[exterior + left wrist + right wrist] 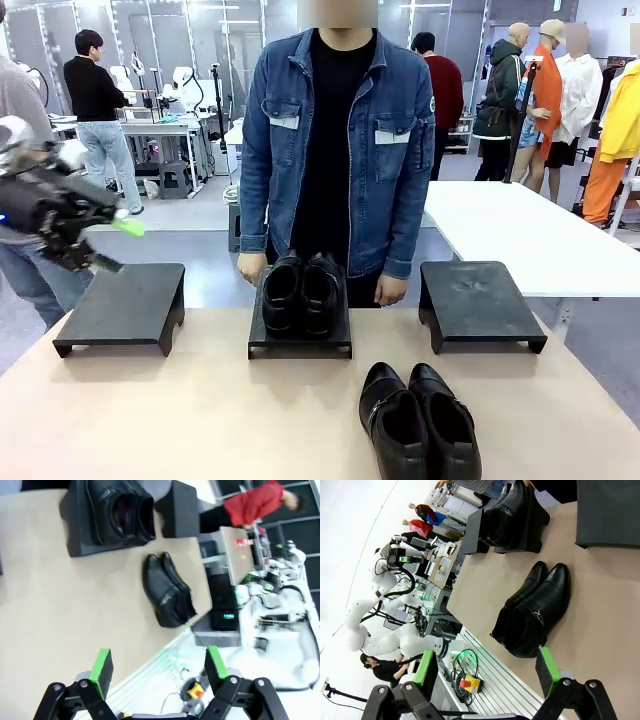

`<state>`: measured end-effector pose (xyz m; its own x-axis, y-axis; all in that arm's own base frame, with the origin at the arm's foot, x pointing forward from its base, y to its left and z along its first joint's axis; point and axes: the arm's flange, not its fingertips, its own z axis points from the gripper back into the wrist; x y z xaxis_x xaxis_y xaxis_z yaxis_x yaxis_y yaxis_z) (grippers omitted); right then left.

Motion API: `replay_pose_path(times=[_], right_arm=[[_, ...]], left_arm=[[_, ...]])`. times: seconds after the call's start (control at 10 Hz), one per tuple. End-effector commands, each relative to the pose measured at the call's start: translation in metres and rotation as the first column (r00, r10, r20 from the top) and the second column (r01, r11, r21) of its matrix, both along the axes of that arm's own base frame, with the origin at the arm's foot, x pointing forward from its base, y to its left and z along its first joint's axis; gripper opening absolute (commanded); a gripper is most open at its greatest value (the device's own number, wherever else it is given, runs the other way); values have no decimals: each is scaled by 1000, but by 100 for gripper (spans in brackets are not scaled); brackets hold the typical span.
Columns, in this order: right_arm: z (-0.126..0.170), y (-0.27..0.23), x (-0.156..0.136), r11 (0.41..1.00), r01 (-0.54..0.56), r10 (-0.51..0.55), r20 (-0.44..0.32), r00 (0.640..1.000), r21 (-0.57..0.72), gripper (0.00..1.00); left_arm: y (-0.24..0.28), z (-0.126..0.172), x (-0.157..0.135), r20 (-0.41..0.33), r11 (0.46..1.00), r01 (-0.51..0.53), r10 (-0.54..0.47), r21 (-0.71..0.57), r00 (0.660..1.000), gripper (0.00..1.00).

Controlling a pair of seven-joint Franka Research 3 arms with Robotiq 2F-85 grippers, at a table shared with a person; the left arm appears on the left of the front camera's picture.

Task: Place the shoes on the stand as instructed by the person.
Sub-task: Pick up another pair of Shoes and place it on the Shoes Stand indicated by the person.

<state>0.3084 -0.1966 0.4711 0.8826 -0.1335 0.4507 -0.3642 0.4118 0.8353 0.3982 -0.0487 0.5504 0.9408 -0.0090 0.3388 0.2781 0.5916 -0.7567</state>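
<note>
One pair of glossy black shoes [300, 292] stands on the middle stand [300, 345], right in front of the person [338, 150], whose hands [252, 268] hang at either side of it. A second pair of shoes [420, 420] lies on the table near the front edge, toes away from me. My left gripper [115, 245] hovers open above the left stand [120, 305], nothing between its green pads [128, 226]. From the left wrist, the gripper [159, 672] stands open, far from the loose pair [167, 590]. My right gripper [485, 672] is open, well above and away from the loose pair [535, 610].
An empty black stand [480, 305] sits at the right of the table. The tabletop [200, 420] between the stands and the front edge is light wood. A white table [520, 230] and other people stand behind the person.
</note>
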Motion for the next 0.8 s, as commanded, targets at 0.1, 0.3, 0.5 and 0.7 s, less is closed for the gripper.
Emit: replay_pose_path(times=[0.1,0.3,0.5,0.7], right_arm=[[1,-1,-1,1000,-2,2,13,1000,4,100],[1,-1,-1,1000,-2,2,13,1000,4,100],[1,-1,-1,1000,-2,2,13,1000,4,100],[1,-1,-1,1000,-2,2,13,1000,4,100]], left_arm=[[71,-46,-12,-60,968,64,-81,-244,995,93],[116,-84,-29,-51,928,99,-126,-359,991,93],[155,-127,-41,-60,884,68,-107,-462,992,93],[177,-154,-50,-54,848,38,-78,-528,995,93]])
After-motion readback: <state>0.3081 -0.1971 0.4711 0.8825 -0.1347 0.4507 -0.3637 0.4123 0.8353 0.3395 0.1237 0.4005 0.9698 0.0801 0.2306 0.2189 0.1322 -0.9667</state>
